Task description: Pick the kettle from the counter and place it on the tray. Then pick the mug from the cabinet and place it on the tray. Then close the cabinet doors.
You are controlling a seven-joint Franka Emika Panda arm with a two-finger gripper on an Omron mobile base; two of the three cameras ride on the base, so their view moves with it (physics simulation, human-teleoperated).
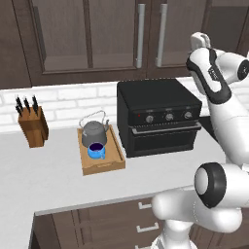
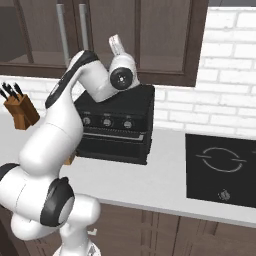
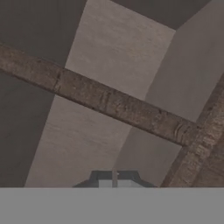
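Note:
The dark grey kettle [image 1: 94, 130] stands on the wooden tray [image 1: 103, 165] on the counter [image 1: 44, 180], left of the oven. The small blue mug [image 1: 96, 150] sits on the same tray, just in front of the kettle. Both cabinet doors [image 1: 114, 34] stand closed, their silver bar handles [image 1: 140, 36] side by side. My gripper [image 2: 115, 41] is raised high, close to the right door's glass panel [image 2: 160, 30]. In the hand view its fingertips [image 3: 114, 178] are pressed together with nothing between them, facing the glass and dark wood frame [image 3: 205, 140].
A black toaster oven [image 1: 158, 116] stands on the counter under my arm. A wooden knife block [image 1: 33, 125] is at the far left by the white brick wall. A black cooktop [image 2: 222, 167] is set into the counter to the right.

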